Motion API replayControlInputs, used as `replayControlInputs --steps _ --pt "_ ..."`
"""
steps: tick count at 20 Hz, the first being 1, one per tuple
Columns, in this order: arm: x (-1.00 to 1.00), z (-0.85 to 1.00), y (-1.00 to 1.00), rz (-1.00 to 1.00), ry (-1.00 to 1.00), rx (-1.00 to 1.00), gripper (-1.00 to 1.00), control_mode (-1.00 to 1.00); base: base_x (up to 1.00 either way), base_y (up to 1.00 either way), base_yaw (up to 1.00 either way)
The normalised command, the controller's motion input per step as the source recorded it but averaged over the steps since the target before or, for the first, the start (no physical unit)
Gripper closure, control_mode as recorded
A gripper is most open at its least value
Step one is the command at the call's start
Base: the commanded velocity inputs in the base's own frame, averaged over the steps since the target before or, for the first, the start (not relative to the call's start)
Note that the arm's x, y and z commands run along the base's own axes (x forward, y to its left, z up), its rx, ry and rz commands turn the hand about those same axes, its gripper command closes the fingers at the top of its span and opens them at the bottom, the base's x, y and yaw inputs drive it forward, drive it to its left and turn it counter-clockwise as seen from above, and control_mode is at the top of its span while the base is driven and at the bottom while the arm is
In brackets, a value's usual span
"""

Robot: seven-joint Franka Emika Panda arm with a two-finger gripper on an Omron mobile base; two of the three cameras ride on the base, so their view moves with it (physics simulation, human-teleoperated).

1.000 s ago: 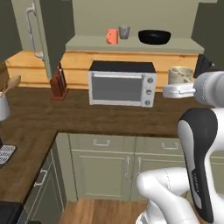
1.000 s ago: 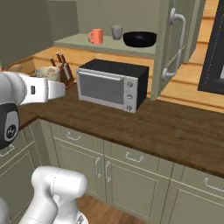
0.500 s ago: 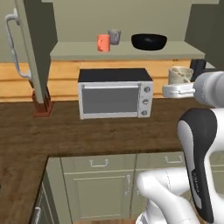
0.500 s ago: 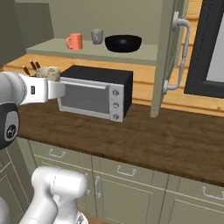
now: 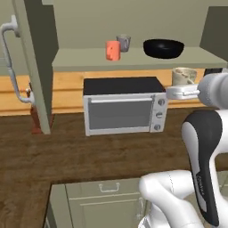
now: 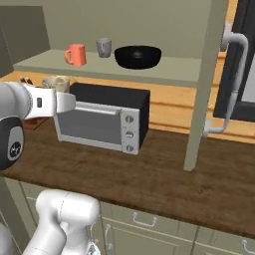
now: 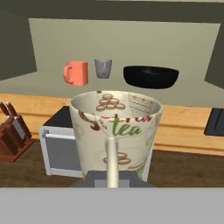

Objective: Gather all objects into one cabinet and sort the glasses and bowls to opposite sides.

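Over the last second I drove the base forward toward the counter, so the whole scene grew larger in both base views; nothing on the shelf itself moved. That brought the open cabinet (image 5: 133,58) square in front of me, with its door (image 5: 33,67) swung wide to the left of the microwave (image 5: 124,107) and the shelf directly above the microwave. On that shelf the black bowl (image 5: 163,48) sat toward the right, with the orange mug (image 5: 113,50) and the grey mug (image 5: 123,42) close together toward the left. The gripper (image 5: 187,89) was clamped tight on the handle of the cream cup (image 5: 183,76), holding it upright just right of the microwave and below shelf level. I judged only a lift and a reach to the mugs' side remained, well apart from the bowl.
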Motion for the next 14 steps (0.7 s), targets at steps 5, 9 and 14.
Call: replayControlInputs --steps 5,9,14 --pt "0.00 0.00 0.00 0.00 0.00 0.00 1.00 1.00 0.23 0.51 -0.19" --pt "0.00 0.00 0.00 0.00 0.00 0.00 1.00 1.00 0.40 0.14 -0.23" --pt "0.00 0.00 0.00 0.00 0.00 0.00 1.00 1.00 0.62 0.01 -0.22"
